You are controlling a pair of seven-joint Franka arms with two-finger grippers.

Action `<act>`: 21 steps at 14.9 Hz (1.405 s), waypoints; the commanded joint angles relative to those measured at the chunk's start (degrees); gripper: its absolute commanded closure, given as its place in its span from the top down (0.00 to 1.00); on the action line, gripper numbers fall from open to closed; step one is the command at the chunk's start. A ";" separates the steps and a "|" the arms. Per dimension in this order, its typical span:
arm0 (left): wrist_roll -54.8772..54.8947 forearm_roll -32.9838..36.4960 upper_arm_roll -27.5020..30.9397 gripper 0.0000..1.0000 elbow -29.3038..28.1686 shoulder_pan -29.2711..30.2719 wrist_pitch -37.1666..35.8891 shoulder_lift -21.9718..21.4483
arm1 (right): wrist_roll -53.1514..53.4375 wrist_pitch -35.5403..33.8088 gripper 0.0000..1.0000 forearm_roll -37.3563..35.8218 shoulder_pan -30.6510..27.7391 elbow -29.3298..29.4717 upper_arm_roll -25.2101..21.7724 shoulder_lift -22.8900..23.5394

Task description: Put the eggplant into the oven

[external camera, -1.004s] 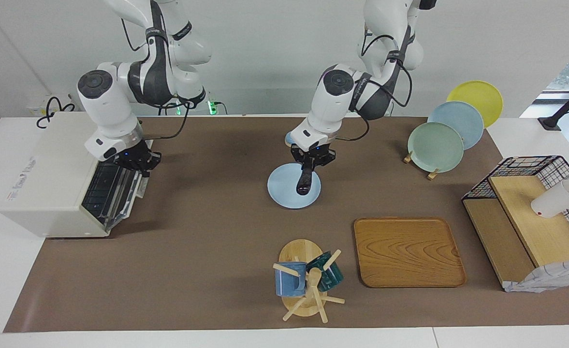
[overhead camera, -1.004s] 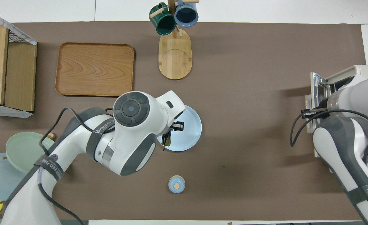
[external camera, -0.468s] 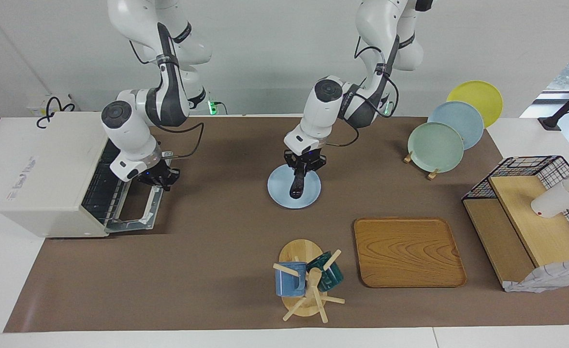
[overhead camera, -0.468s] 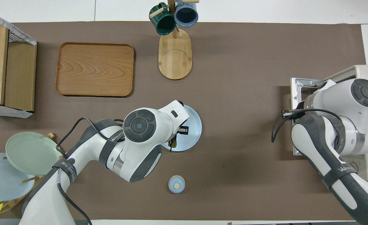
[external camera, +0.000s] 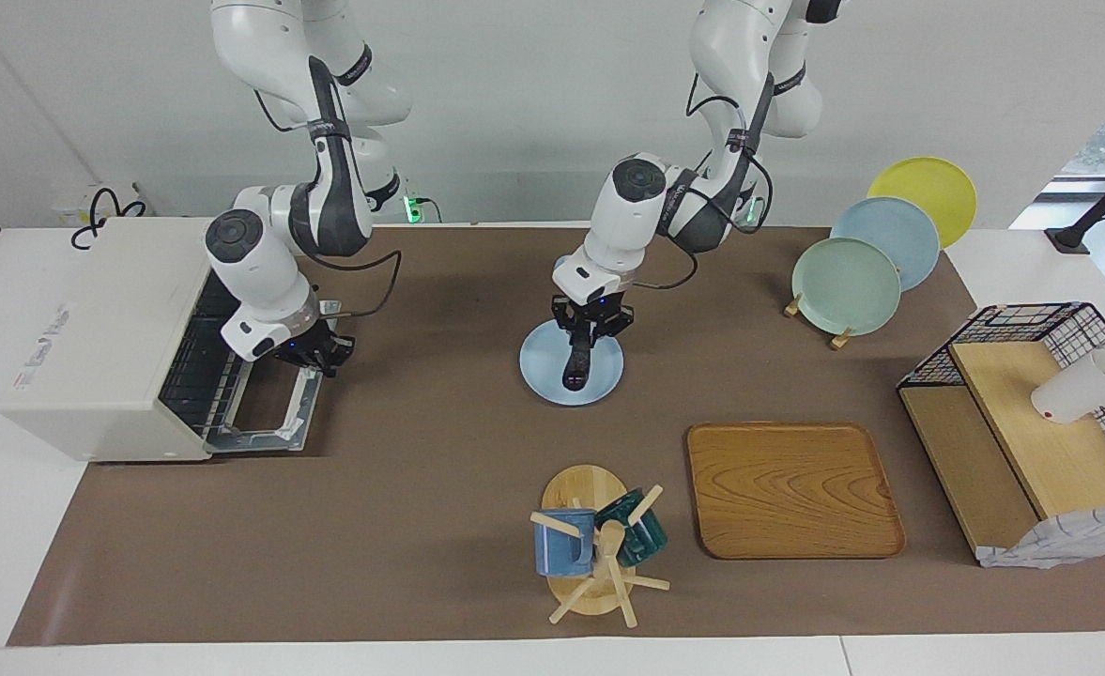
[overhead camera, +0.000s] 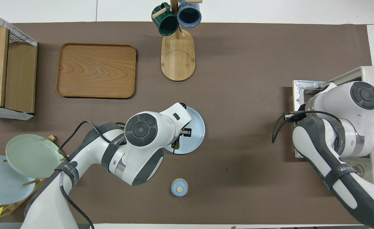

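You are now looking at the oven [external camera: 101, 347], at the right arm's end of the table, with its door [external camera: 270, 408] lying fully down; a second ago it was only half lowered, so the way in is opening. The right gripper [external camera: 313, 355] is sitting at the door's handle edge; I cannot tell its fingers. Mid-table, the left gripper [external camera: 590, 324] is releasing the eggplant [external camera: 577, 361] over the blue plate [external camera: 538, 371], lower than before.

Left gripper [external camera: 591, 330] releasing eggplant [external camera: 576, 361] over plate [external camera: 545, 368]; right gripper [external camera: 313, 355] resting at open oven [external camera: 92, 347] door [external camera: 270, 413].
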 commanded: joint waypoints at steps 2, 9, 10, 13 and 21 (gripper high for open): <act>-0.04 -0.35 1.53 1.00 1.36 0.35 -2.56 -1.26 | 1.55 3.16 0.00 -2.41 1.35 -0.01 -1.59 1.93; 9.87 -0.17 1.63 1.00 15.94 12.90 -22.15 -1.97 | 13.03 1.31 0.00 -0.84 12.67 3.06 -1.32 2.20; 12.16 -0.17 1.63 1.00 17.97 14.92 -24.09 -1.97 | 15.85 1.05 0.00 -0.66 16.79 4.28 -1.32 2.55; 15.69 2.19 1.89 1.00 21.93 20.72 -27.44 -2.23 | 30.33 -2.18 0.01 -0.65 26.30 10.33 -1.24 3.86; 24.40 4.93 1.98 1.00 23.00 31.81 -40.01 -9.87 | 56.64 -15.15 0.34 -1.35 44.76 44.90 -1.06 23.73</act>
